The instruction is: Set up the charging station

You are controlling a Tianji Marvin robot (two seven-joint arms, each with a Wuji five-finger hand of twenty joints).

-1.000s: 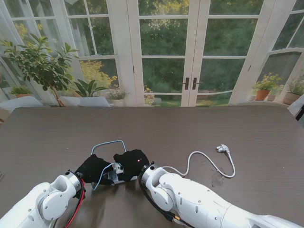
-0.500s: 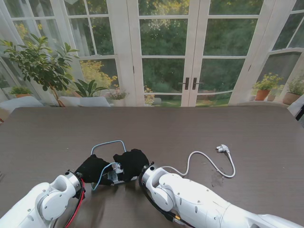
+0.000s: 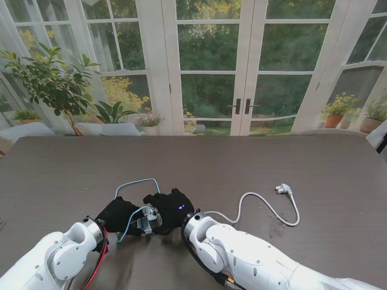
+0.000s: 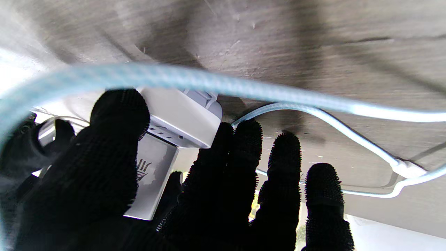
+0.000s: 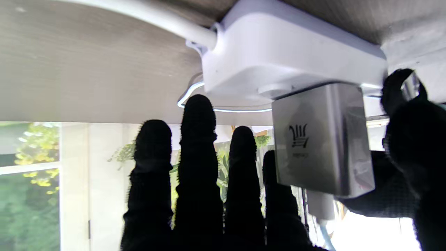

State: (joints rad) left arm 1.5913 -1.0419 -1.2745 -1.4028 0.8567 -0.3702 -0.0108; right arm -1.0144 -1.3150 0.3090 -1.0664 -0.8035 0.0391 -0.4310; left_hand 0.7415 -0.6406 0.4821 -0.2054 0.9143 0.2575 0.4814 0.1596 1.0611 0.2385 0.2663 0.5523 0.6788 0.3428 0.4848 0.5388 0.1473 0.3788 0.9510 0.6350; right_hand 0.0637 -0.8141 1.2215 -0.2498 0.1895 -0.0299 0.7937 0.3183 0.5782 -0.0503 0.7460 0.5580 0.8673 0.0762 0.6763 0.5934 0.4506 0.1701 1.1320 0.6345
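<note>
A silver charger block (image 5: pixel 320 139) stands plugged into a white power strip (image 5: pixel 292 59) lying on the table, nearer to me and left of centre. My left hand (image 3: pixel 118 212) is shut on the charger (image 4: pixel 150 174), thumb on its face and fingers on the far side. My right hand (image 3: pixel 168 208) hovers over the strip (image 4: pixel 181 115), fingers (image 5: pixel 202 181) straight and apart beside the charger. A light blue braided cable (image 3: pixel 136 181) loops from between the hands away from me. The strip's white cord (image 3: pixel 242 202) runs right to its plug (image 3: pixel 283 189).
The dark wood table (image 3: pixel 272 163) stretches away to glass doors and potted plants behind its far edge. The blue cable (image 4: pixel 244 87) crosses close in front of the left wrist camera. Both white forearms fill the nearest strip of the stand view.
The right hand has shifted slightly to the right over the strip. The blue cable loop has kept its place and shape. The left hand keeps its hold.
</note>
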